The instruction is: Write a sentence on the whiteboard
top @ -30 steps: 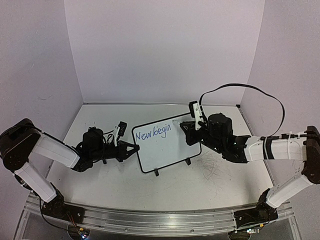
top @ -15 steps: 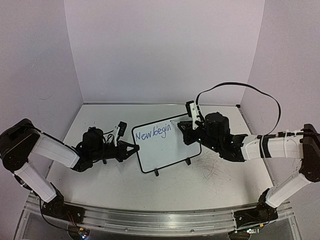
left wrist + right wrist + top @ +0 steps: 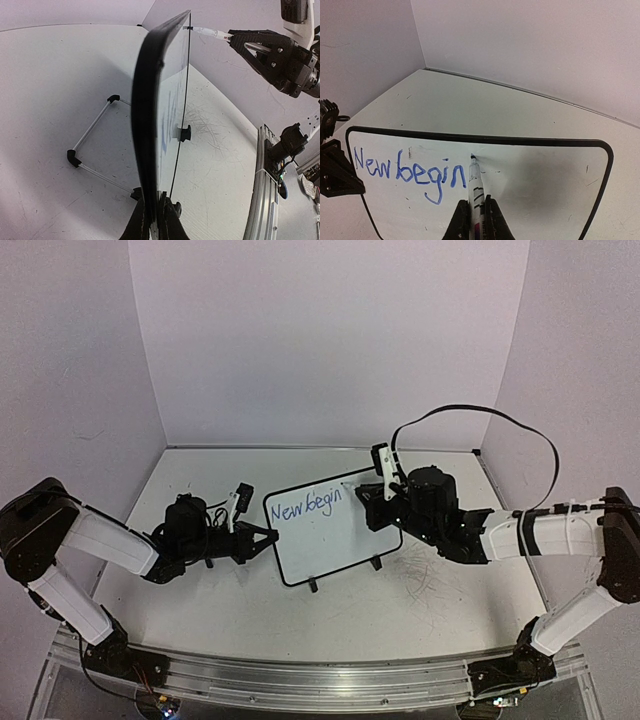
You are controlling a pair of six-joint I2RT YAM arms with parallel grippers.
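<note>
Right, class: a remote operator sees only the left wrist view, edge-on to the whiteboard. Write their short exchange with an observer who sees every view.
Operator: What does the whiteboard say?
Observer: The sentence reads "New begin" in blue, clear in the right wrist view.
Operator: Where is the marker tip against those letters?
Observer: Just right of the last "n", near its top, apparently on the board.

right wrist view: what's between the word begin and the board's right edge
Only the marker tip, just right of the last n of the sentence; beyond it the whiteboard is bare but for faint specks, seen in the right wrist view.
</note>
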